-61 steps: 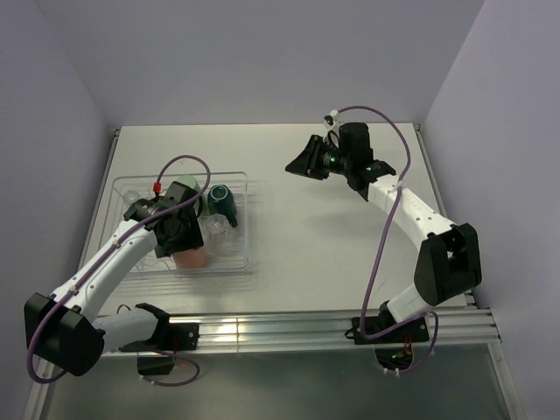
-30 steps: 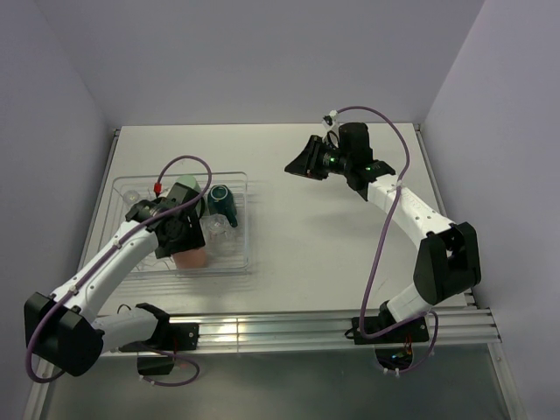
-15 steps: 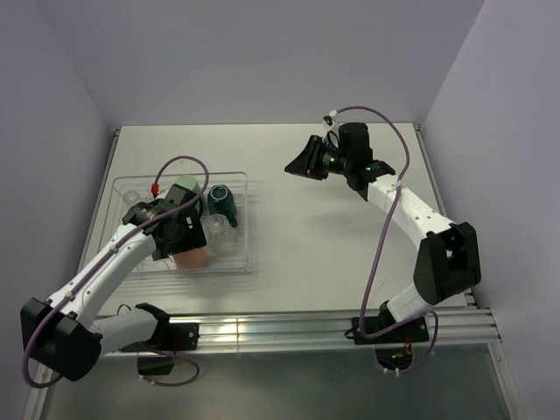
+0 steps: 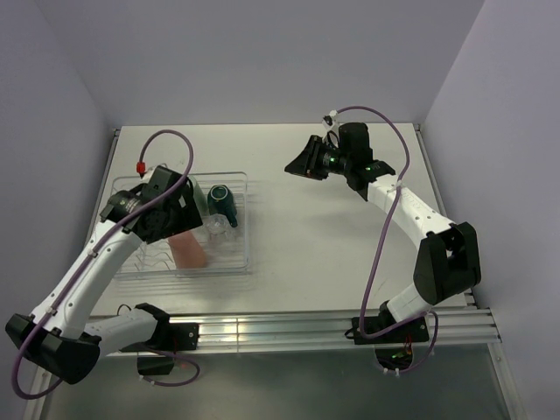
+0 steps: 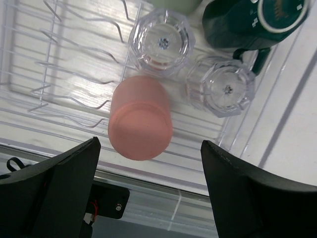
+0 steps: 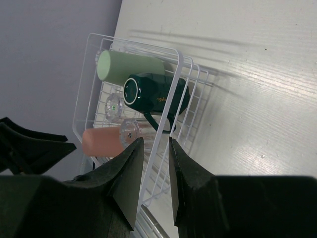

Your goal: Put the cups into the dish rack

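Note:
The dish rack (image 4: 247, 229) stands on the left of the table. Inside it lie a salmon-pink tumbler (image 5: 141, 118), a dark teal mug (image 5: 247, 22) and a pale green tumbler (image 6: 130, 66), with two clear glasses (image 5: 161, 42) (image 5: 223, 90) upside down between them. My left gripper (image 5: 149, 148) hangs open above the pink tumbler (image 4: 190, 250), touching nothing. My right gripper (image 6: 154, 144) hovers over the table's middle, right of the rack. Its jaws stand a narrow gap apart with nothing between them. My left arm hides part of the rack (image 5: 29, 94) in the top view.
A metal rail (image 4: 306, 328) runs along the table's near edge, just in front of the rack. Walls close in the back and both sides. A purple cable (image 4: 166, 140) loops above my left wrist.
My left gripper has opened, let go of the pink tumbler and lifted almost straight up. The tumbler now lies in the rack. The right arm has not moved.

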`<state>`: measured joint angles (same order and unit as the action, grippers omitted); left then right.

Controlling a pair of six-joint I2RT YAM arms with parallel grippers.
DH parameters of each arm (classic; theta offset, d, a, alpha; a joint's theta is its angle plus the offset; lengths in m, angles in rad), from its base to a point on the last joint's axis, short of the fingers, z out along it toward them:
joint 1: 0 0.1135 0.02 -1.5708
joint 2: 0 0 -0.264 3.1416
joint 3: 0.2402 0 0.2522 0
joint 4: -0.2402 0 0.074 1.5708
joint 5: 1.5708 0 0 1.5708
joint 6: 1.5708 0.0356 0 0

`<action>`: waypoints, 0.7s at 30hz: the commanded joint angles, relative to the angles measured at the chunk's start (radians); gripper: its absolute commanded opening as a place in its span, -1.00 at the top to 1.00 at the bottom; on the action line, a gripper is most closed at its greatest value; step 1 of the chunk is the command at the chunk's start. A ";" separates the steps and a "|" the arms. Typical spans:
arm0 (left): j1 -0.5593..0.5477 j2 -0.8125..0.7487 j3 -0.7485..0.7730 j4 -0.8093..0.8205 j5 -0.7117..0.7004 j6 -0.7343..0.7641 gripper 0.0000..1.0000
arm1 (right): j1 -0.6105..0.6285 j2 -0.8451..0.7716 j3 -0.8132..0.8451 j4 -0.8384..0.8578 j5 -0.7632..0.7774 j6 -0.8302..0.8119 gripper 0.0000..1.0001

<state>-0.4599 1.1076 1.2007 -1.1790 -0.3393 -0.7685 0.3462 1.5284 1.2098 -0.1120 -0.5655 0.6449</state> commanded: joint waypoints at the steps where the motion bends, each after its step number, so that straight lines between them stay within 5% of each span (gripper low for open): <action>1: -0.003 -0.011 0.108 -0.045 -0.055 0.024 -0.79 | -0.007 -0.005 0.004 0.034 0.001 -0.014 0.31; 4: -0.003 0.000 0.161 -0.019 -0.060 0.049 -0.79 | -0.006 -0.008 0.002 0.029 0.012 -0.016 0.31; 6: -0.003 0.003 0.174 0.022 -0.041 0.076 -0.98 | -0.007 -0.014 0.005 0.023 0.018 -0.024 0.31; 21: -0.003 -0.008 0.125 0.504 0.193 0.235 -0.98 | -0.007 -0.247 -0.012 -0.113 0.220 -0.071 0.23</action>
<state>-0.4599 1.1358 1.3434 -0.8322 -0.2295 -0.5919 0.3458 1.3911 1.1999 -0.2054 -0.4248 0.6067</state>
